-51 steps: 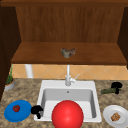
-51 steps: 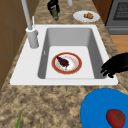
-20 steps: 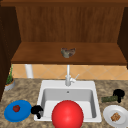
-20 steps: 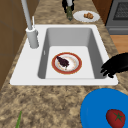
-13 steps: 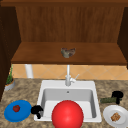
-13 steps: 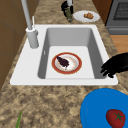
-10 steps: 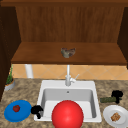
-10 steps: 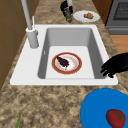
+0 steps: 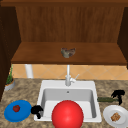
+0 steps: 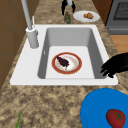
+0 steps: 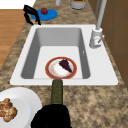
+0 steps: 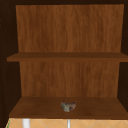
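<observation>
Your right hand hangs over the counter right of the sink, fingers curled down at the far end of a dark green cucumber; whether they clamp it, you cannot tell. The cucumber lies flat beside a white plate of brown food. Your left hand hovers at the sink's front left corner, fingers curled on nothing, next to a blue plate carrying a tomato.

A plate lies in the sink, a tomato on the plate to its left, and a cucumber to its right.
</observation>
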`<move>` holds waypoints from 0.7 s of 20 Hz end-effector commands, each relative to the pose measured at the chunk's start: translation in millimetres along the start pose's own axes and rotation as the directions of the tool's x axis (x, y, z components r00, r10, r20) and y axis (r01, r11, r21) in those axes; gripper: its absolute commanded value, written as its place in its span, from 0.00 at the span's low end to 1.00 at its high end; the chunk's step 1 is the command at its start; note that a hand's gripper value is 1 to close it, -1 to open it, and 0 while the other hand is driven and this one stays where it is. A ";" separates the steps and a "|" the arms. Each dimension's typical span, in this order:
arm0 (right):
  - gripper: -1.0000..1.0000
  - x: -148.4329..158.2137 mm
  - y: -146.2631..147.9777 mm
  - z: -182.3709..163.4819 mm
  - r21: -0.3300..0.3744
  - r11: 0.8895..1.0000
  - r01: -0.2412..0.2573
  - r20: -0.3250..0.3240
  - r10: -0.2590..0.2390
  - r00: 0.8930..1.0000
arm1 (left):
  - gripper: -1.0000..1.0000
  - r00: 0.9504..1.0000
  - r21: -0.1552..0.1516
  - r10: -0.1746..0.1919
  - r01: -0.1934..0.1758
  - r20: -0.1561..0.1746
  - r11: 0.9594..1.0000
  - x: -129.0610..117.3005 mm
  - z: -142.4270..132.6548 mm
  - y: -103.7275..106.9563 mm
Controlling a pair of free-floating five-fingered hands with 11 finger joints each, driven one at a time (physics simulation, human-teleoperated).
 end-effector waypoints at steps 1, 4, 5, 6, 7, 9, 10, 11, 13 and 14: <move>0.00 -2.7 -16.5 16.4 -0.005 1.000 0.000 -0.023 0.000 1.000 | 0.50 1.000 0.000 0.000 0.000 0.000 1.000 0.0 0.0 0.0; 0.00 -8.1 -33.9 34.9 0.007 1.000 -0.004 -0.028 0.004 1.000 | 0.50 1.000 0.000 0.000 0.000 0.000 1.000 0.0 0.0 0.0; 0.00 -8.4 -42.4 40.1 0.010 1.000 -0.008 -0.029 0.008 1.000 | 0.50 1.000 0.000 0.000 0.000 0.000 1.000 0.0 0.0 0.0; 0.00 -9.3 -48.1 45.5 0.013 1.000 -0.011 -0.031 0.011 0.999 | 0.50 1.000 0.000 0.000 0.000 0.000 1.000 0.0 0.0 0.0; 0.00 -8.7 -54.2 50.4 0.016 1.000 -0.015 -0.033 0.016 0.999 | 0.50 1.000 0.000 0.000 0.000 0.000 1.000 0.0 0.0 0.0; 0.00 -4.5 -60.6 58.8 0.019 1.000 -0.019 -0.038 0.019 0.999 | 0.50 1.000 0.000 0.000 0.000 0.000 1.000 0.0 0.0 0.0; 0.00 -3.2 -63.6 63.1 0.020 1.000 -0.019 -0.043 0.019 0.999 | 0.50 1.000 0.000 0.000 0.000 0.000 1.000 0.0 0.0 0.0; 0.00 -1.3 -60.3 67.6 0.020 0.999 -0.027 -0.048 0.028 0.998 | 0.50 1.000 0.000 0.000 0.000 0.000 1.000 0.0 0.0 0.0; 0.00 0.7 -60.9 78.7 0.005 1.000 -0.026 -0.050 0.026 0.998 | 0.50 1.000 0.000 0.000 0.000 0.000 1.000 0.0 0.0 0.0; 0.00 1.9 -62.7 88.3 -0.007 1.000 -0.026 -0.052 0.025 0.998 | 0.50 1.000 0.000 0.000 0.000 0.000 1.000 0.0 0.0 0.0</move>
